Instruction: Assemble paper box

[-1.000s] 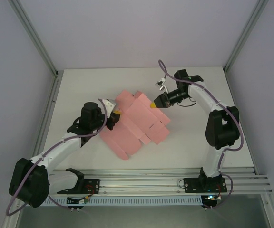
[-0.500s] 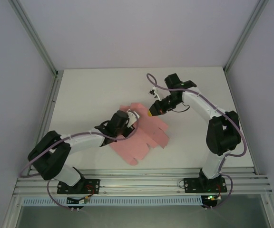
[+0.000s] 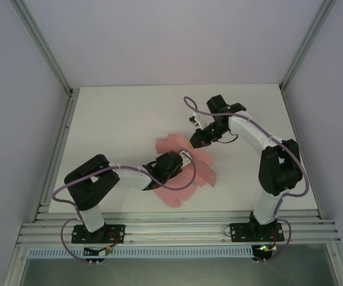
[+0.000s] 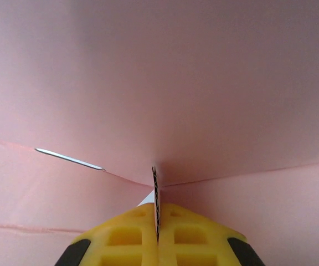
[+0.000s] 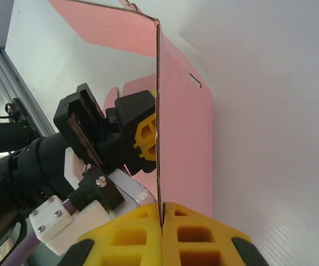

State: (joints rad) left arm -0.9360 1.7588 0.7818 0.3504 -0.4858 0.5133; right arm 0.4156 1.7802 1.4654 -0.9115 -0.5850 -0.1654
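Top external: our left arm reaches in from the lower left, and the left gripper (image 3: pixel 183 159) ends on top of the paper box (image 3: pixel 177 193). The box is a salmon-pink die-cut sheet lying about frame centre on the white table (image 3: pixel 112 119). The right gripper (image 3: pixel 192 143) comes in from the upper right and meets the sheet's upper end. So the card sits between the two tips, with both of them touching it. The tips are close together, left one just below and left of the right one.

Left wrist: the left gripper (image 4: pixel 155 216) has its yellow fingers closed on a thin card edge that runs up between them. Pink card (image 4: pixel 159 83) lies ahead of that edge. A crease crosses left to right just above the fingertips, and there is a small slit at mid left.

Right wrist: the left gripper (image 5: pixel 144 138) shows at centre left, its yellow pads tight against the left face of an upright panel. The right gripper (image 5: pixel 160 213) is clamped on that same panel's near edge. The panel (image 5: pixel 184 138) stands edge-on, and its long axis runs straight up the frame away from our fingers. A further flap bends off to the upper left at the far end.

Our read is that the next fold turns on this panel. The right arm holds its free end, and the left is nearer the sheet's middle and the crease. We judge the left should let go and draw back while the right stays at the card. We can't call the whole sheet's long axis from above, since part of it is lifted.
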